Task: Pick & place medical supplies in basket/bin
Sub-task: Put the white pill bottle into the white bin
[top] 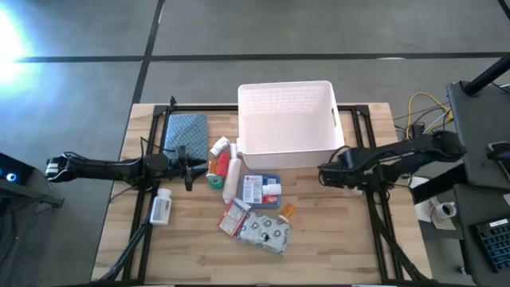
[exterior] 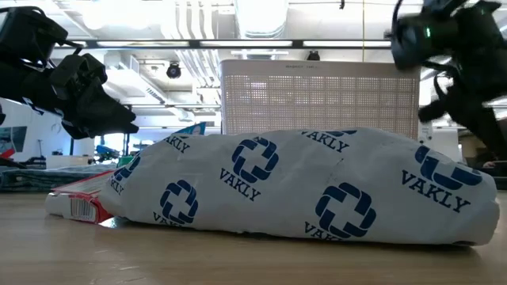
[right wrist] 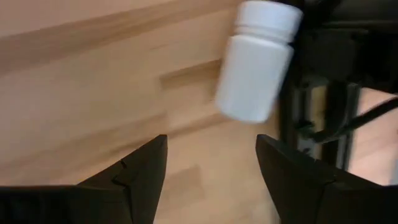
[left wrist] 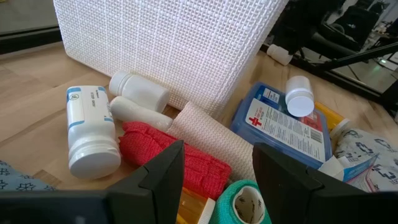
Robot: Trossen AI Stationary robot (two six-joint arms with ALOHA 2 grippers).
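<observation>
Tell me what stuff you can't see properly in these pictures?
- Low view: the dotted pouch fills the picture, hiding most supplies and the lower basket.
- Left wrist view: the green roll is cut off by the bottom edge.
- Right wrist view: a white bottle is blurred; any label is unreadable.
- High view: small orange item too small to identify.

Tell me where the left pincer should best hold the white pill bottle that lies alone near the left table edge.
Probably across the middle of the white plastic pill bottle, coming from above. It lies flat on the wooden table, with free space on its right side only, but its round body offers two opposite faces.
</observation>
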